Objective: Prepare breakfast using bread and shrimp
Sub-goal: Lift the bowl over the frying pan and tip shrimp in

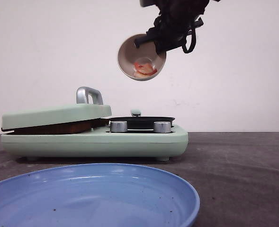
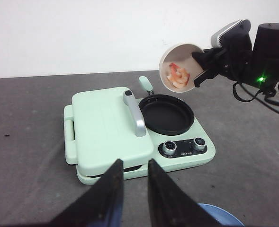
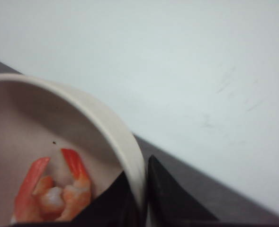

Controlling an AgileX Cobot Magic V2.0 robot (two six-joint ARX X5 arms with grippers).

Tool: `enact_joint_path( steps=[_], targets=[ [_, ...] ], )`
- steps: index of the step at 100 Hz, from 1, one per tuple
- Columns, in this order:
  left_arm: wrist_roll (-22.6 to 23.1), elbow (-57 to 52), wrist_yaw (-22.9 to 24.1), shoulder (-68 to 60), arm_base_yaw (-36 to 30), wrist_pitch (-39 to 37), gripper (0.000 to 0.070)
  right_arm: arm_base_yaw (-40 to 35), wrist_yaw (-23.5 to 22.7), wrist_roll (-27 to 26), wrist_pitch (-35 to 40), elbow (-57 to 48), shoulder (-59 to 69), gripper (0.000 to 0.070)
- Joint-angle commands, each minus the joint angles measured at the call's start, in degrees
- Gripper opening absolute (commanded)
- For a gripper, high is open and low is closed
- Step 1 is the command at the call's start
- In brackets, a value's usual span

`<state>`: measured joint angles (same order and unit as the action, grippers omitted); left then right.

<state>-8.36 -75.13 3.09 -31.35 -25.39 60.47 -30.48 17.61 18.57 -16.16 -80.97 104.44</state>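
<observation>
My right gripper (image 1: pixel 153 40) is shut on the rim of a small white bowl (image 1: pixel 130 54) and holds it tilted, high above the black pan (image 1: pixel 141 119) of a green breakfast maker (image 1: pixel 96 142). Curled orange-pink shrimp (image 1: pixel 145 69) lie in the bowl's low side. The bowl (image 2: pixel 179 59), shrimp (image 2: pixel 178 75) and right gripper (image 2: pixel 202 66) also show in the left wrist view, and the rim (image 3: pixel 106 123) and shrimp (image 3: pixel 54 194) show close up beside the right gripper (image 3: pixel 141 189). My left gripper (image 2: pixel 134 163) is empty, jaws a little apart, in front of the maker. The bread is hidden.
The maker's green lid (image 2: pixel 101 127) with a silver handle (image 2: pixel 135 113) is down; a brown strip (image 1: pixel 54 128) shows under it. Two knobs (image 2: pixel 184 146) sit in front of the pan (image 2: pixel 166 114). A large blue plate (image 1: pixel 92 198) lies nearest the camera on the dark table.
</observation>
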Motion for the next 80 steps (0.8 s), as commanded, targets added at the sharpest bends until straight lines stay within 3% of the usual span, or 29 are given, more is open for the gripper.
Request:
enact_joint_path(
  steps=[1, 54, 80],
  targets=[
    [0.6, -0.8, 0.2, -0.2, -0.3, -0.4, 0.0, -0.7, 1.4, 6.9, -2.3, -1.6, 1.5, 0.0],
    [0.7, -0.8, 0.2, -0.2, -0.3, -0.3, 0.0, -1.0, 1.7, 26.8, -14.6, -1.6, 2.0, 0.0],
    [0.9, -0.8, 0.2, -0.2, -0.3, -0.3, 0.0, -1.4, -0.4, 32.4, -17.3, -1.7, 2.0, 0.0]
  ],
)
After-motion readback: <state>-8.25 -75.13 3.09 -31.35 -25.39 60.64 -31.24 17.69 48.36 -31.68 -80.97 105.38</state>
